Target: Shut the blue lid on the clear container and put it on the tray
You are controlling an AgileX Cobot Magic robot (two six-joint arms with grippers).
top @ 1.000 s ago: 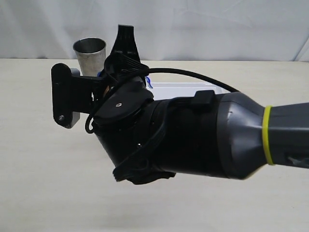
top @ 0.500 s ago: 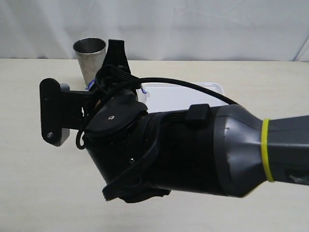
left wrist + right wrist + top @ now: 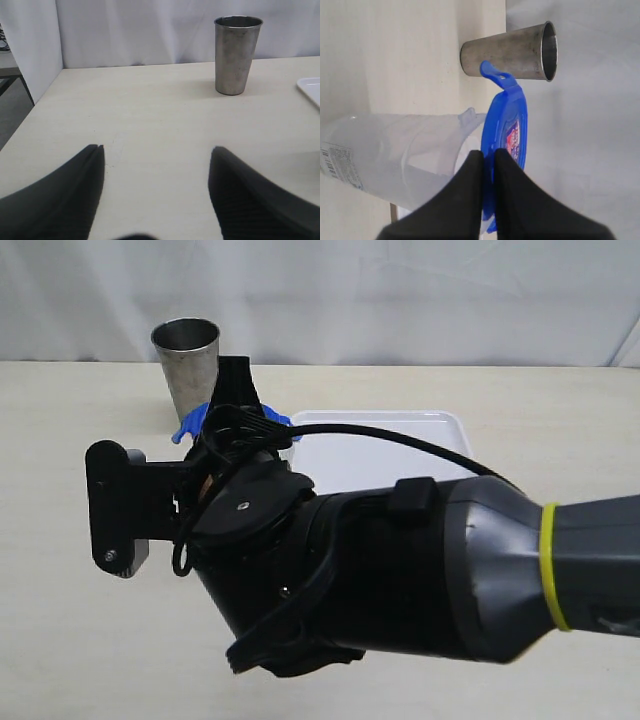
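right gripper (image 3: 489, 151): its two black fingers (image 3: 465, 195) are pinched tight on the edge of the blue lid (image 3: 509, 117).
blue lid: it sits right up against the open mouth of the clear container (image 3: 405, 152). one flap (image 3: 492, 75) sticks out toward the metal cup (image 3: 510, 49). a small sticker (image 3: 512, 136) shows on its top. i cannot tell if it is snapped on.
clear container: it stands up tall like the cup. it is between the cup and the tray (image 3: 400, 445). a barcode label (image 3: 337, 160) is near its bottom. in the exterior view the big right arm (image 3: 420, 560) hides most of it. i cannot tell if its bottom is on the tray or beside it.
tray: white, lying flat on the table (image 3: 60, 590), just to the right of the lid in the exterior view. the arm covers its near side.
left gripper (image 3: 156, 150): its fingers are spread wide apart. only the table shows in the gap.
metal cup: it stands up near the back of the table, just behind the lid.
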